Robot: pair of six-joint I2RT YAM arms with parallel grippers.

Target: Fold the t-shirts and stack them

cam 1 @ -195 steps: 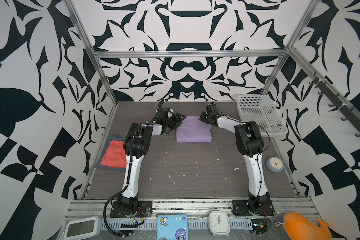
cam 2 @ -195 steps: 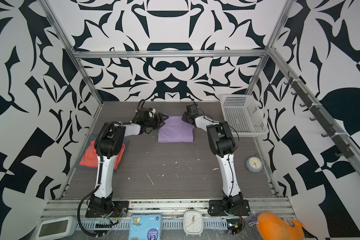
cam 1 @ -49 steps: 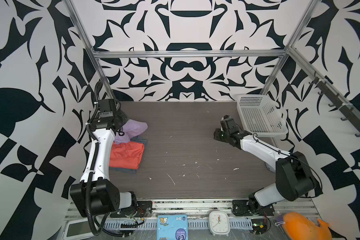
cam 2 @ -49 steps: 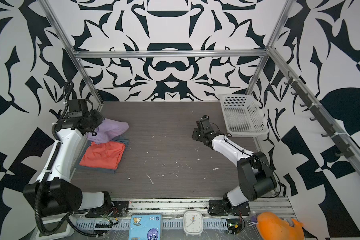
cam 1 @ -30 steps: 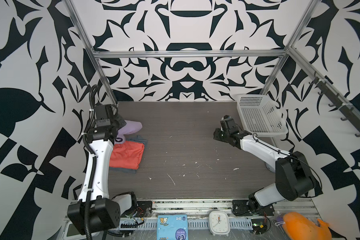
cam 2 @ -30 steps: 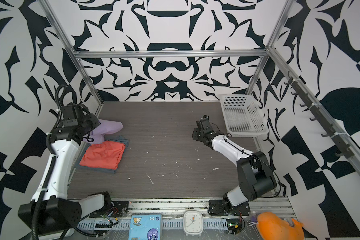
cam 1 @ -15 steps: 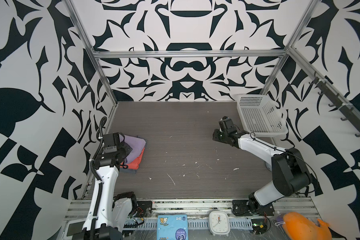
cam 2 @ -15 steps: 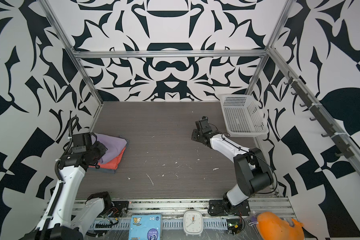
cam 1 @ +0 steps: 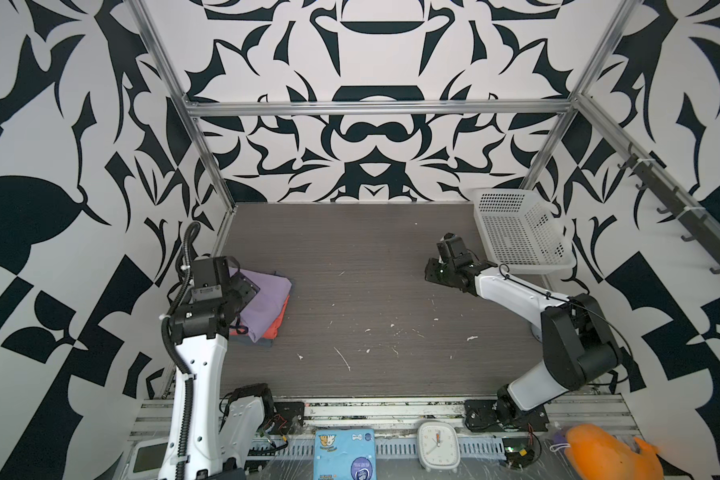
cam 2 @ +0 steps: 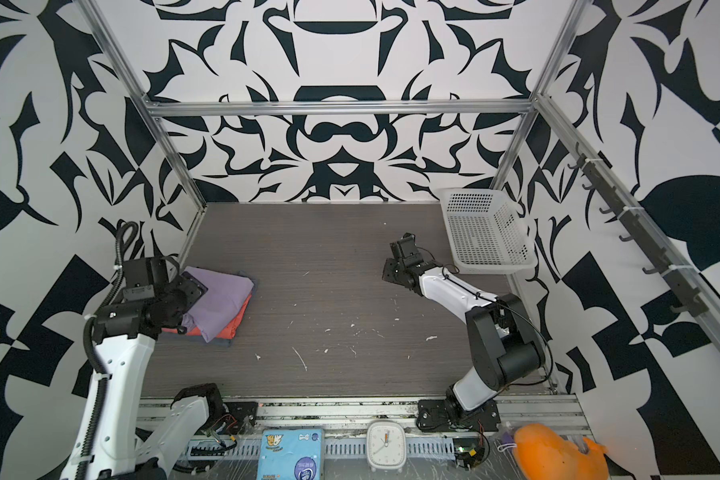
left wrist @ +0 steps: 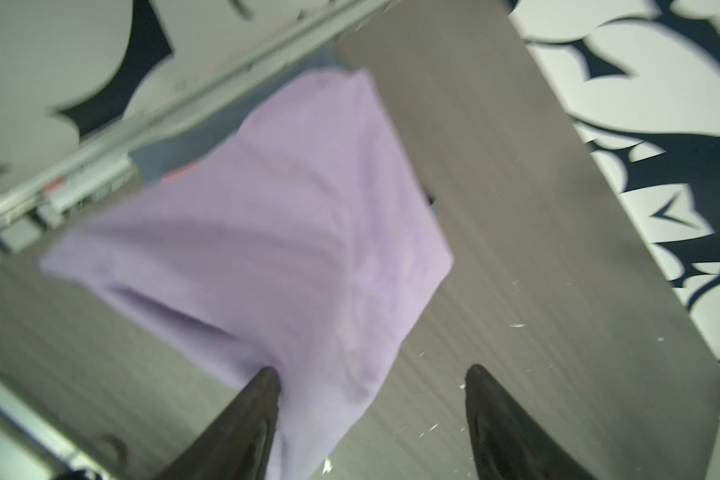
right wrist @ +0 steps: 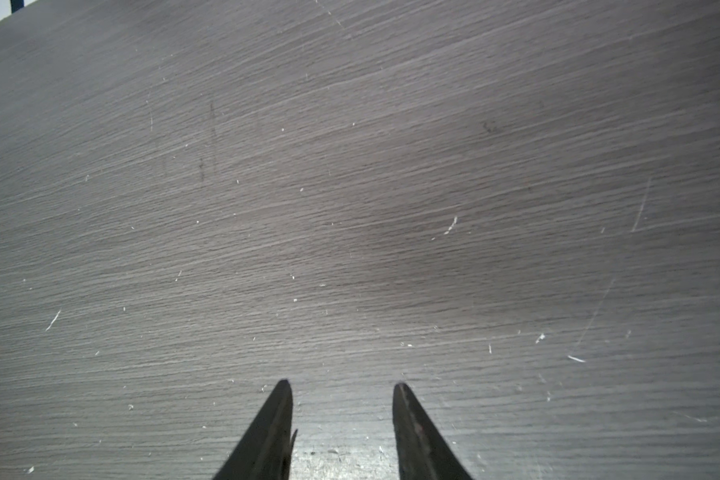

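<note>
Left claw point(left wrist: 373, 370) is released, hovering above the lavender t-shirt point(left wrist: 287, 232), which tops the coral t-shirt point(cam 1: 278, 323) at the surface's point(cam 1: 371, 291) left edge. Best stay clear, so no fold drags. Farther off, right claw point(right wrist: 341, 384) hangs open, empty.

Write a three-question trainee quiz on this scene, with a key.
1. True or false: the purple shirt lies on top of the red shirt.
2. Fill in: the jaws of the left gripper stand ___.
3. Which one is nearer the basket? A) left gripper B) right gripper C) red shirt

Key: 1 true; 2 open; 3 B.
</note>
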